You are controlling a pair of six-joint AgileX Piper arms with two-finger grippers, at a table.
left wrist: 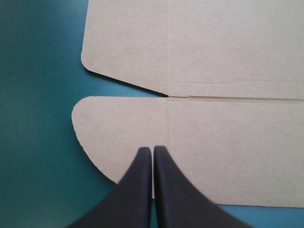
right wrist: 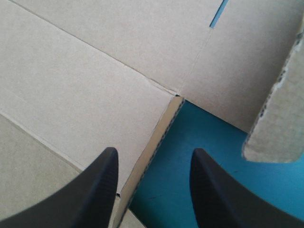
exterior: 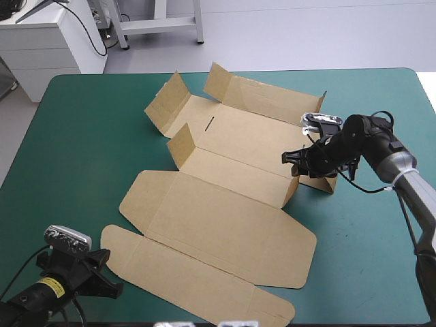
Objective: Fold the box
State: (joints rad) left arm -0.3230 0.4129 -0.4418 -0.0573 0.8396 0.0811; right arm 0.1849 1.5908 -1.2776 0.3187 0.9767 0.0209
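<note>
Across the middle of the surface (exterior: 82,136) lies the box (exterior: 225,204), a cut brown sheet. Its near panels lie flat, while short walls stand up at the far left and along the far edge. At its right side a side wall (exterior: 291,189) stands upright, with a small end flap (exterior: 317,182) just beside it.

At that wall sits the right tool (right wrist: 154,156), its black fingers apart. The wall's cut edge runs between them, and bare teal-green cover shows on the outer side. It grips nothing.

At the near left corner, the left tool (left wrist: 152,150) has its fingers together in a point. It is just off the rounded end of the near flap (left wrist: 118,130), short of the crease. It does not press on the board.

The main risk, as I judge it, is the sheet sliding. If nothing pins it, a sideways push from the right tool would shift the whole box rather than bend the crease. Clamping off the edge could also crush the wall or let it spring flat. The end flap may catch the outer finger.
</note>
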